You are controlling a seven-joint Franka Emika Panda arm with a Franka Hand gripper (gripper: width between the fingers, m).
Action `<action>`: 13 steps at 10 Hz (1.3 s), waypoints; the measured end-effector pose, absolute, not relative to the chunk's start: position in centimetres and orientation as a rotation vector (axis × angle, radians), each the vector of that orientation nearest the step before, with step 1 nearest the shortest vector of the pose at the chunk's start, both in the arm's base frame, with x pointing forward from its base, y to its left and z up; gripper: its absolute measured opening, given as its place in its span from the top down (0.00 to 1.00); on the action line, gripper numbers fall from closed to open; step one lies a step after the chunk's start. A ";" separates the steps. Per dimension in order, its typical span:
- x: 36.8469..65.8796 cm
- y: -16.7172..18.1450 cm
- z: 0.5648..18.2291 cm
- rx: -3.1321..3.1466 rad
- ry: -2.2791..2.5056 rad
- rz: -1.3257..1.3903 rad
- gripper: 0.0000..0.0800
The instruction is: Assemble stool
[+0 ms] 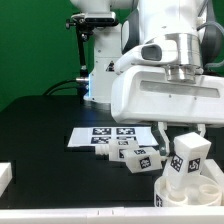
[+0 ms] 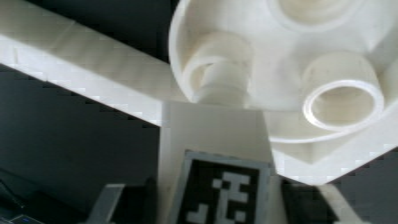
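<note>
The stool's round white seat (image 1: 192, 192) lies hollow side up at the exterior view's lower right, its round sockets (image 2: 338, 105) showing. A chunky white leg (image 1: 187, 157) with a black-and-white tag (image 2: 228, 192) stands upright over the seat, its lower end inside the rim. My gripper (image 1: 187, 142) comes down from above and is shut on this leg, one finger (image 2: 114, 205) on each side of it. Whether the leg's end is seated in a socket is hidden. Two more tagged legs (image 1: 135, 157) lie on the black table left of the seat.
The marker board (image 1: 98, 135) lies flat behind the loose legs. A white block (image 1: 5, 178) sits at the exterior view's left edge. A long white rail (image 2: 89, 70) runs beside the seat. The arm's base (image 1: 100, 60) stands at the back.
</note>
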State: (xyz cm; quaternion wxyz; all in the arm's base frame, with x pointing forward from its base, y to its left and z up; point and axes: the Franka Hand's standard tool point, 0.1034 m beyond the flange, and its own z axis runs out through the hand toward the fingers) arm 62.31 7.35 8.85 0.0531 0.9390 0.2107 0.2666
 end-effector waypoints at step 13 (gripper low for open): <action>62.2 6.9 7.1 2.830 0.629 0.862 0.59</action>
